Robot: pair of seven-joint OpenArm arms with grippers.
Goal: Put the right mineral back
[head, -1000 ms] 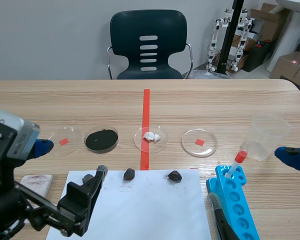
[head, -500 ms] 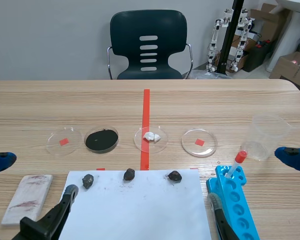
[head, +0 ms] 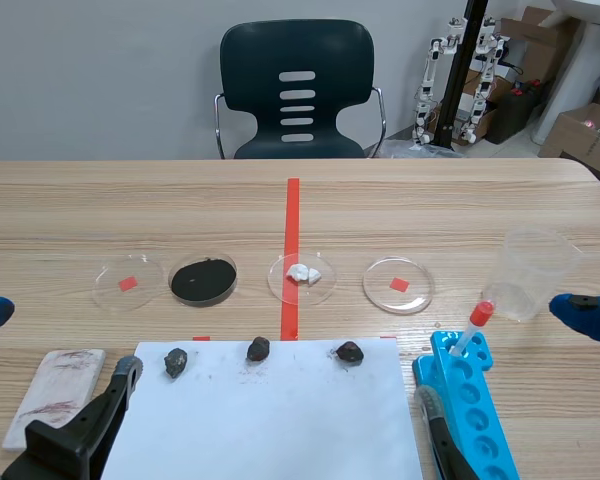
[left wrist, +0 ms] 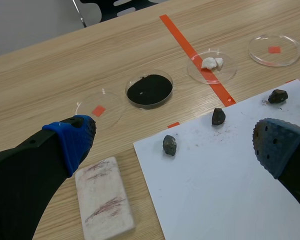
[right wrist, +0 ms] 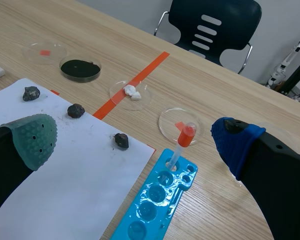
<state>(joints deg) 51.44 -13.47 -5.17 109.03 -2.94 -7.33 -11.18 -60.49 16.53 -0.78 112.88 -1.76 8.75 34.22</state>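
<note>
Three dark minerals lie along the far edge of a white paper (head: 265, 415): the left one (head: 176, 362) (left wrist: 169, 144), the middle one (head: 258, 348) (left wrist: 218, 116) and the right one (head: 349, 351) (right wrist: 122, 140). Beyond them stand a row of petri dishes: an empty one with a red mark (head: 128, 283), one with black powder (head: 203, 279), one with white chunks (head: 302, 277), and another empty one with a red mark (head: 398, 285). My left gripper (head: 60, 340) (left wrist: 172, 145) hangs open by the paper's left edge. My right gripper (head: 505, 360) (right wrist: 134, 139) is open to the right of the paper and holds nothing.
A white streak plate with reddish marks (head: 55, 395) (left wrist: 104, 197) lies left of the paper. A blue tube rack (head: 470, 400) with a red-capped tube (head: 477, 322) sits right of the paper. A clear plastic cup (head: 535, 272) stands behind it. A chair (head: 298, 90) is across the table.
My left arm has moved toward the bottom left corner, uncovering the left mineral and the streak plate. The right arm has stayed put.
</note>
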